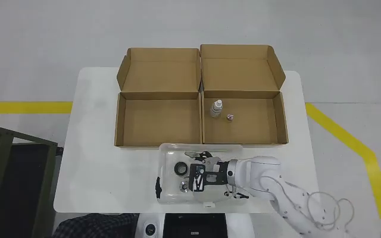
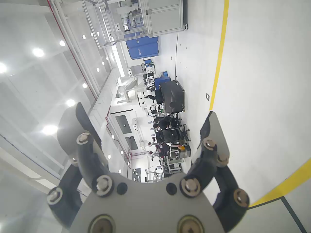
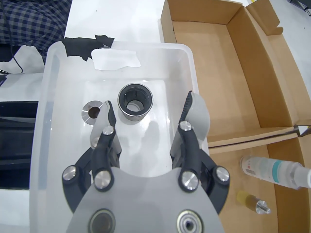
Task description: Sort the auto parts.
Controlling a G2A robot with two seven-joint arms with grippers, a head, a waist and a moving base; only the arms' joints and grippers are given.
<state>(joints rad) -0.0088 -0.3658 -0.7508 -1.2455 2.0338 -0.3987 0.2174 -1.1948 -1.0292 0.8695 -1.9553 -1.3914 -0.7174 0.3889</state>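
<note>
Black bearing (image 3: 135,103) sits in the tub (image 3: 116,49) at the surface's (image 1: 95,149) 6 o'clock, just ahead of my part-open right jaws, and closing off-centre could, I judge, clip the disc (image 3: 91,112) beside it or tip it.

Bright, even light from ceiling lamps (image 2: 38,52); soft, faint shadows.

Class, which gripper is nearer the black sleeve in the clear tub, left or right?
Right. The right gripper is open over the clear tub, the black sleeve just beyond its fingertips. The left gripper points out at the factory floor, well away from it.
</note>
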